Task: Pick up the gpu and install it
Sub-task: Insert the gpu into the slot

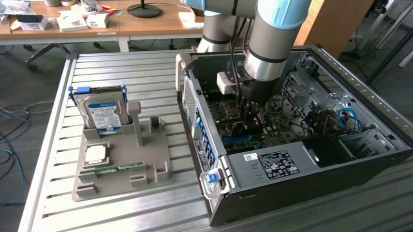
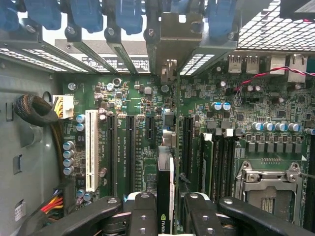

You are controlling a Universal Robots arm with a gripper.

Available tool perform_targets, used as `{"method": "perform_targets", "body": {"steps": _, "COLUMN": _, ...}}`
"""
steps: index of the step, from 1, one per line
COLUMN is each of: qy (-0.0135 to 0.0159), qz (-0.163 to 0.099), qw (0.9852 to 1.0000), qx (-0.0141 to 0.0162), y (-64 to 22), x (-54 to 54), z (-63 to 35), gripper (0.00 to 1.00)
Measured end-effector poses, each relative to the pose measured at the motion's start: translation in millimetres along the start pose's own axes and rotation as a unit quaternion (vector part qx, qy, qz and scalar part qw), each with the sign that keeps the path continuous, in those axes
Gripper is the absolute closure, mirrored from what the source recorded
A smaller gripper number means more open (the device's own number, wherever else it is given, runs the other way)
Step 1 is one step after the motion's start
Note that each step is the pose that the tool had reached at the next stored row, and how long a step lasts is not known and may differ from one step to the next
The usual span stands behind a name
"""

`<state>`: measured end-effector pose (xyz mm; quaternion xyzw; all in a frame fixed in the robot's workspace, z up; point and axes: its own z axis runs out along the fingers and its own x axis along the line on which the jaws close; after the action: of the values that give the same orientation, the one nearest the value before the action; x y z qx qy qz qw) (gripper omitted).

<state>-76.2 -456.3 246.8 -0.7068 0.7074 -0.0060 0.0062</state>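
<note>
Jaws clamp the gpu (image 2: 165,189) edge-on over the motherboard (image 2: 138,98) inside the computer case (image 1: 271,199).

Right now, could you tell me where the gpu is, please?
The gpu stands on edge in the gripper, inside the computer case on the exterior view's right, over the motherboard.

- Exterior view: high, angled down, mid-distance over the tabletop (image 1: 129,210) and open computer case (image 1: 284,191).
- Wrist view: close, looking past the claw (image 2: 165,209) onto the motherboard (image 2: 133,98).
- Shared: the motherboard inside the case.
</note>
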Motion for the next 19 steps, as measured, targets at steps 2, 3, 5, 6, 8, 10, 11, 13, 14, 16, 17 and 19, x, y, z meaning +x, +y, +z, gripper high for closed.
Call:
{"method": "perform_targets", "body": {"steps": 2, "qy": 0.0000, "qz": 0.000, "qw": 1.0000, "qx": 0.0000, "y": 0.0, "x": 0.0, "z": 0.4, "gripper": 0.74}}
{"method": "perform_targets", "body": {"steps": 3, "qy": -0.0001, "qz": 0.000, "qw": 1.0000, "qx": 0.0001, "y": 0.0, "x": 0.0, "z": 1.1, "gripper": 0.74}}
{"method": "perform_targets", "body": {"steps": 5, "qy": 0.0001, "qz": 0.000, "qw": 1.0000, "qx": 0.0000, "y": 0.0, "x": 0.1, "z": 1.3, "gripper": 0.74}}
{"method": "perform_targets", "body": {"steps": 6, "qy": 0.0002, "qz": 0.000, "qw": 1.0000, "qx": -0.0001, "y": 0.0, "x": 0.1, "z": 1.4, "gripper": 0.74}}
{"method": "perform_targets", "body": {"steps": 8, "qy": -0.0001, "qz": 0.000, "qw": 1.0000, "qx": 0.0001, "y": 0.0, "x": 0.0, "z": 2.5, "gripper": 0.74}}
{"method": "perform_targets", "body": {"steps": 10, "qy": 0.0000, "qz": 0.000, "qw": 1.0000, "qx": 0.0000, "y": 0.0, "x": 0.0, "z": 2.6, "gripper": 0.74}}
{"method": "perform_targets", "body": {"steps": 11, "qy": 0.0001, "qz": 0.000, "qw": 1.0000, "qx": 0.0000, "y": 0.0, "x": 0.0, "z": 2.5, "gripper": 0.74}}
{"method": "perform_targets", "body": {"steps": 13, "qy": 0.0001, "qz": 0.000, "qw": 1.0000, "qx": 0.0000, "y": 0.0, "x": 0.0, "z": 2.6, "gripper": 0.74}}
{"method": "perform_targets", "body": {"steps": 14, "qy": 0.0000, "qz": 0.000, "qw": 1.0000, "qx": 0.0000, "y": 0.0, "x": 0.0, "z": 3.0, "gripper": 0.74}}
{"method": "perform_targets", "body": {"steps": 16, "qy": 0.0000, "qz": 0.000, "qw": 1.0000, "qx": 0.0000, "y": 0.0, "x": 0.0, "z": 3.7, "gripper": 0.74}}
{"method": "perform_targets", "body": {"steps": 17, "qy": 0.0001, "qz": 0.000, "qw": 1.0000, "qx": 0.0000, "y": 0.0, "x": 0.0, "z": 3.8, "gripper": 0.74}}
{"method": "perform_targets", "body": {"steps": 19, "qy": 0.0001, "qz": 0.000, "qw": 1.0000, "qx": 0.0000, "y": 0.0, "x": 0.1, "z": 3.8, "gripper": 0.74}}
